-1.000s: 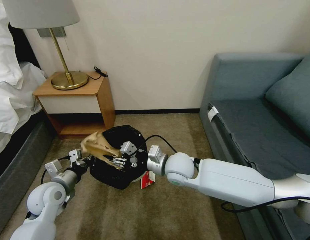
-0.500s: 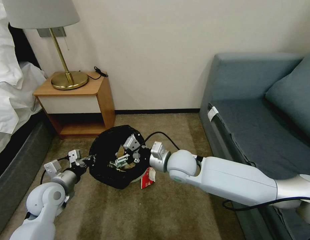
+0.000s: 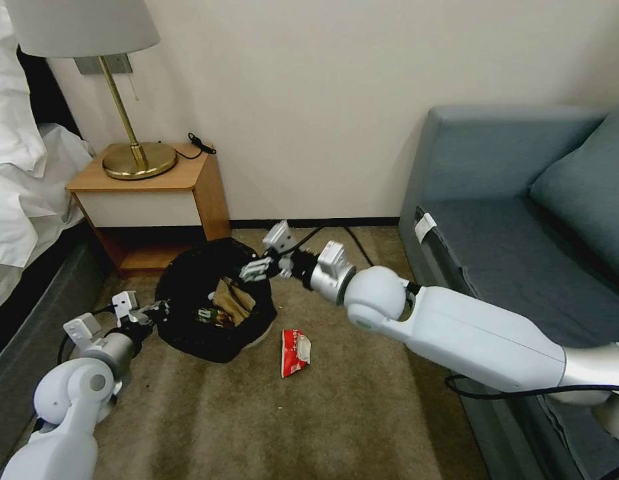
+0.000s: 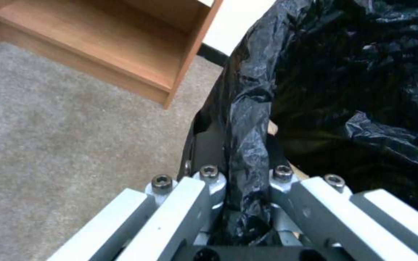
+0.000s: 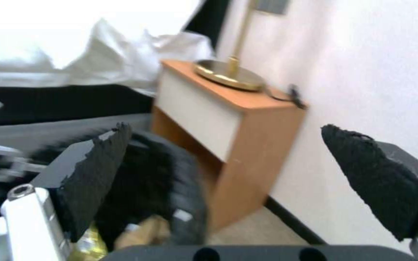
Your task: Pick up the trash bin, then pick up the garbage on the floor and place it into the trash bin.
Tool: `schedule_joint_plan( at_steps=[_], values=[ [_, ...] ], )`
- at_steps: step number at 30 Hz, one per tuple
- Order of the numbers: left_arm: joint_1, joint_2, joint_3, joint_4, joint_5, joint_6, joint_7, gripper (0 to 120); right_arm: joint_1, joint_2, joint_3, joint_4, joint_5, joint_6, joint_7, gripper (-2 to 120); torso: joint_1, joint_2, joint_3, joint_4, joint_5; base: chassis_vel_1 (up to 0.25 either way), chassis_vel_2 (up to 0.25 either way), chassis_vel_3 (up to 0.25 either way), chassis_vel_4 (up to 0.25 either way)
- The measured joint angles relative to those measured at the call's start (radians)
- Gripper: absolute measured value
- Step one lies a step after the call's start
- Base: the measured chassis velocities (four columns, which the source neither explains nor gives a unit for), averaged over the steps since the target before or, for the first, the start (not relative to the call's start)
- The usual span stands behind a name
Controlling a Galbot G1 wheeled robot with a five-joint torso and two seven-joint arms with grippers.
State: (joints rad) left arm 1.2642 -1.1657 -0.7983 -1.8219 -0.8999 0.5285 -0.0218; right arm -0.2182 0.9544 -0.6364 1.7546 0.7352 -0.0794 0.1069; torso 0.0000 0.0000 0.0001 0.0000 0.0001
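The trash bin hangs above the carpet by the nightstand, its rim pinched by the left end effector. The right end effector hovers spread above the bin, brown paper bag inside, red-white packet on the floor.

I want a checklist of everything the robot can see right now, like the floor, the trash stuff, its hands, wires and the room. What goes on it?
Surface: tan carpet, a few small crumbs.
Job's things: trash bin with black bag, held off to the robot's left; brown paper bag inside with other litter; red-white packet on the carpet beside the bin.
Clutter: nothing seen.
Grippers: left gripper shut on the bin's bagged rim; right gripper open, empty, above the bin's far edge.
Cables: black cable along the right wrist; cord on the nightstand.
Surroundings: nightstand with brass lamp, bed, grey-blue sofa, wall.
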Motion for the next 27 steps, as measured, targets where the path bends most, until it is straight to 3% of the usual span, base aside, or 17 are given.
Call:
schedule_joint_plan(
  at_steps=[15, 27],
  values=[
    [0.002, 0.011, -0.016, 0.026, 0.025, 0.001, -0.006, 4, -0.163, -0.005, 0.101, -0.146, -0.045, -0.068, 0.034, 100, 0.000, 0.000, 0.000, -0.0001, -0.0001, 0.000, 0.000, 0.000, 0.000],
    [0.016, 0.012, -0.038, 0.037, 0.047, 0.000, -0.007, 4, -0.159, 0.063, -0.004, -0.312, 0.018, -0.144, 0.019, 100, 0.000, 0.000, 0.000, 0.0000, -0.0001, 0.000, 0.000, 0.000, 0.000]
  ],
)
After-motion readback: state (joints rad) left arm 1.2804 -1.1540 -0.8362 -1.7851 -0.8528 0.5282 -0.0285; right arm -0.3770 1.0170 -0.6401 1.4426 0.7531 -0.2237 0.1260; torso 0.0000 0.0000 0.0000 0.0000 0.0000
